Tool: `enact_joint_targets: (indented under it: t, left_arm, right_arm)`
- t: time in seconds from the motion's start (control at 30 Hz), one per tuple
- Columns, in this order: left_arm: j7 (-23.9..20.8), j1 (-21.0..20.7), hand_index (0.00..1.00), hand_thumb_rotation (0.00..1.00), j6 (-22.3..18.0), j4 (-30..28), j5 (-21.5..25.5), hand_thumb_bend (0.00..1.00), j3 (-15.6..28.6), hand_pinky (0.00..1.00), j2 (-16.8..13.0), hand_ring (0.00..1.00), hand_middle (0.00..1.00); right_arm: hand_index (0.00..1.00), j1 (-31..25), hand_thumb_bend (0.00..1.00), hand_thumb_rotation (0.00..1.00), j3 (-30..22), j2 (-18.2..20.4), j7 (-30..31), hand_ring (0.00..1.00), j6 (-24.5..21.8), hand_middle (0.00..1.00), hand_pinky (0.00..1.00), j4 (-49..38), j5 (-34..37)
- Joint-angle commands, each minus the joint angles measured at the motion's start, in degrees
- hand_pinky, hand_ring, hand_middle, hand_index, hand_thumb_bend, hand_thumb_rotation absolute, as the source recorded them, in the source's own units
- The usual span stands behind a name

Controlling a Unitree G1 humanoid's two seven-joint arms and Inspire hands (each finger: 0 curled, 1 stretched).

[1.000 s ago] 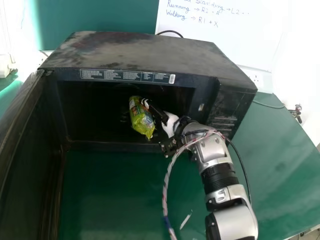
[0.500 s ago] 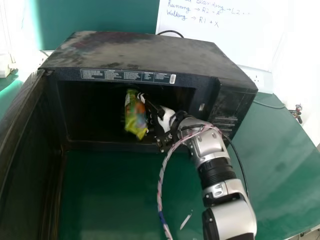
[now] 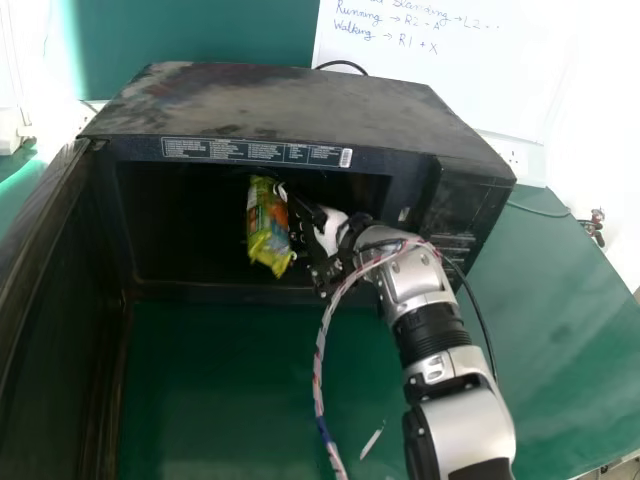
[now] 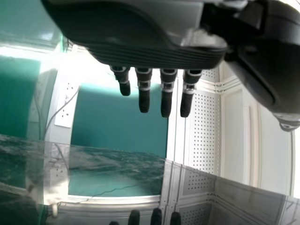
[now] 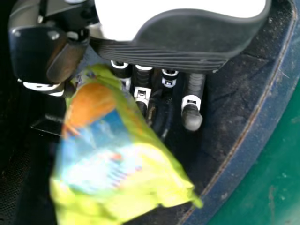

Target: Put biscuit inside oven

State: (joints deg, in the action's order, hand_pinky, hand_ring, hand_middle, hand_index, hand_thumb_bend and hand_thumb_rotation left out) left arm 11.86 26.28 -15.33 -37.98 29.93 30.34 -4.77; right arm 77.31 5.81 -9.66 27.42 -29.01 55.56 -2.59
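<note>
Hanging biscuit packet (image 3: 267, 228) in oven (image 3: 280, 105) mouth.
Door (image 3: 55, 310) swung open, likely for arm clearance; right hand (image 3: 333, 232) grasps packet near one end, fingers and thumb, probably so the free end leads down. Left hand (image 4: 150, 54) idle, fingers straight. Cavity (image 3: 180, 225) depth lost in dark; gripped end partly hidden by thumb.
</note>
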Motion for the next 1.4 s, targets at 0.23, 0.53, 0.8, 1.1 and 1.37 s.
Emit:
enact_joint_targets:
  t: [0.23, 0.53, 0.8, 1.1, 1.37]
  left_arm:
    - [-0.2, 0.8, 0.90, 0.96, -0.6, -0.3, 0.2, 0.96, -0.4, 1.00, 0.4, 0.93, 0.93]
    - [0.8, 1.3, 0.91, 0.96, -1.2, 0.0, 0.9, 0.95, -0.2, 1.00, 0.1, 0.94, 0.93]
    - [0.9, 1.4, 0.91, 0.95, -1.3, 0.1, 1.2, 0.96, 0.1, 1.00, 0.1, 0.94, 0.93]
    - [1.0, 2.0, 0.92, 0.96, -1.3, -0.7, 1.0, 0.96, -0.1, 1.00, 0.3, 0.94, 0.94]
    - [0.9, 2.5, 0.91, 0.95, -1.3, -1.4, 0.9, 0.96, -0.3, 1.00, 0.4, 0.94, 0.94]
  right_arm:
    - [0.72, 5.4, 0.57, 0.00, -2.0, 0.0, -0.9, 0.18, 1.9, 0.47, 0.11, 4.0, 0.3]
    - [0.70, 8.1, 0.57, 0.00, -2.8, 0.6, -1.5, 0.17, 2.8, 0.47, 0.10, 8.5, 0.2]
    - [0.76, 9.4, 0.57, 0.00, -3.2, 1.3, -2.2, 0.16, 3.2, 0.47, 0.09, 11.0, 0.1]
    - [0.79, 9.5, 0.57, 0.00, -1.9, 3.0, -7.6, 0.16, 4.3, 0.47, 0.08, 11.1, -2.5]
    - [0.50, 10.4, 0.54, 0.00, -1.6, 4.6, -12.0, 0.15, 3.8, 0.47, 0.08, 10.5, -4.1]
